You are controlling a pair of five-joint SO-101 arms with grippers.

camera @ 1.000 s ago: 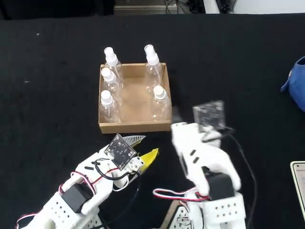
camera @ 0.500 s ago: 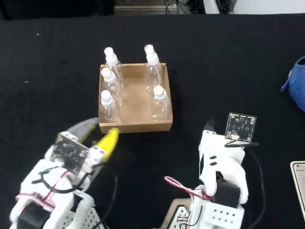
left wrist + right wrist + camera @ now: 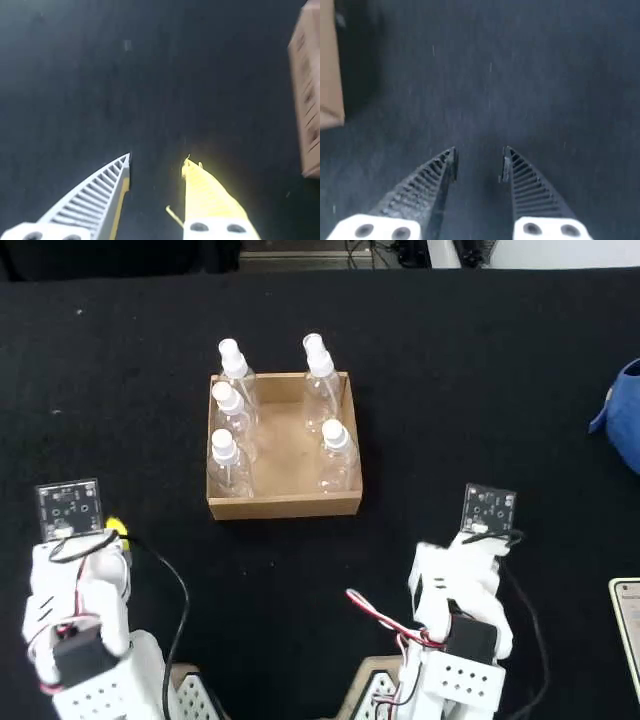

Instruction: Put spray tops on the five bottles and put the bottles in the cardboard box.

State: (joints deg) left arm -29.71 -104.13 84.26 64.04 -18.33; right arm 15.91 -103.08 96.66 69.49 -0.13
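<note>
— Where are the bottles (image 3: 335,445)?
— All five, tops on, upright inside the cardboard box (image 3: 285,504).
— And the arms?
— Both spread, holding nothing: left pincer (image 3: 156,166) and right pincer (image 3: 479,157), above the table (image 3: 500,390).

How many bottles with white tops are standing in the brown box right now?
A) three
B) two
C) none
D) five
D: five bottles stand inside the cardboard box, three along one side and two along the other, and each one has a white spray top on it.
</note>
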